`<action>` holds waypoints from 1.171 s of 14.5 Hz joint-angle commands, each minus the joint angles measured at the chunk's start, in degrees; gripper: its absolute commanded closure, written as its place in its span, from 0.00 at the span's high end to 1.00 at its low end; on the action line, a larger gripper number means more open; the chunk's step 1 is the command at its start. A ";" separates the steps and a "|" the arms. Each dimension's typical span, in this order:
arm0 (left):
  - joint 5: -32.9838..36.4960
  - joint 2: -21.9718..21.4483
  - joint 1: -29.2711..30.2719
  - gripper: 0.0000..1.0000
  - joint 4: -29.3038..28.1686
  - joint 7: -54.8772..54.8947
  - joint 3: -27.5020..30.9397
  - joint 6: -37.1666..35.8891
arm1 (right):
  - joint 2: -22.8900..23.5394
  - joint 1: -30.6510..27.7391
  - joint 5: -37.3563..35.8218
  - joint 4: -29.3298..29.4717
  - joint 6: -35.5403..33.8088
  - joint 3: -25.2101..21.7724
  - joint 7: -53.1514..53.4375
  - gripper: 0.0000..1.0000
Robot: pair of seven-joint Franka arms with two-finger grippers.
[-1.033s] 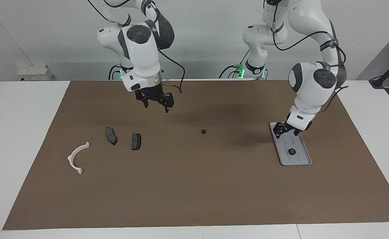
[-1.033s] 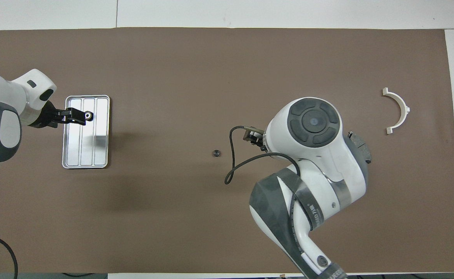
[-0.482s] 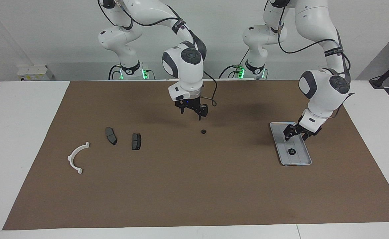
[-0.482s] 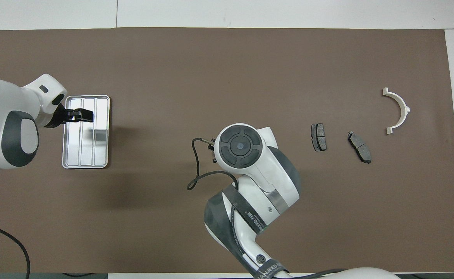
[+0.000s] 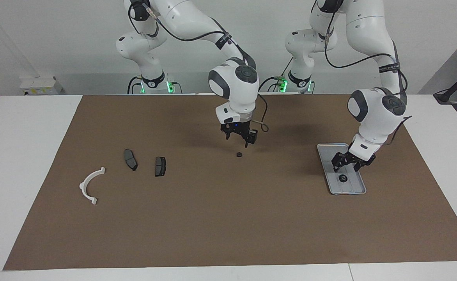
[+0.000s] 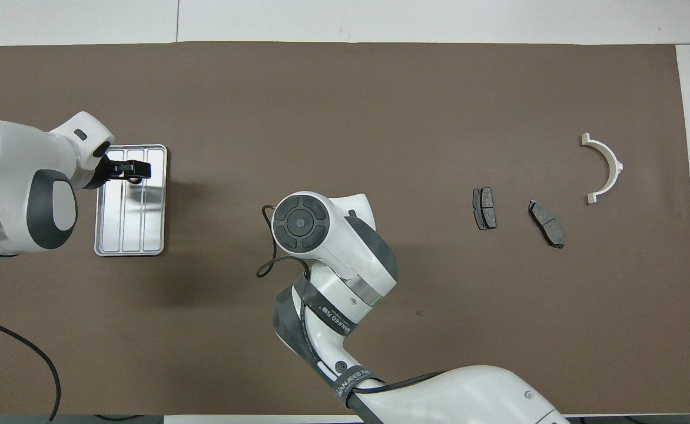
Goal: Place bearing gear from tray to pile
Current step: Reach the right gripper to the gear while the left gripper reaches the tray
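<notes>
Left tool [image 5: 345, 166], jaws apart, poised over tray [image 5: 326, 156] above gear [image 5: 343, 178]; right tool [image 5: 239, 139], open, above mid-surface gear [image 5: 239, 155].

Gear [image 5: 343, 178] in tray [image 5: 330, 150]; another, seemingly, [image 5: 239, 155] mid-mat.

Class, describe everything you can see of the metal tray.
The tray is a flat silver-grey rectangle, metal by its shine, with rounded corners, a raised rim and lengthwise ridges. It lies flat on the brown mat at the left arm's end of the table. One small dark round part rests in it; the open left gripper hovers just above.
</notes>
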 commanded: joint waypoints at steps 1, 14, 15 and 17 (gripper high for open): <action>-0.85 0.19 -0.56 0.88 -0.10 1.15 0.49 1.35 | 2.11 -0.52 0.06 0.77 2.92 -0.01 1.25 0.93; -0.23 1.51 0.32 0.88 -1.24 3.70 0.67 3.10 | 3.35 -1.31 4.89 -0.81 6.98 -0.01 0.72 0.89; -0.23 1.77 0.24 0.88 -1.76 3.70 0.67 4.07 | 3.35 -1.31 4.89 -0.99 6.98 -0.01 0.63 0.89; -0.23 2.03 0.24 0.88 -2.38 3.79 0.67 5.56 | 3.26 -1.31 4.89 -1.69 6.98 0.07 0.46 0.88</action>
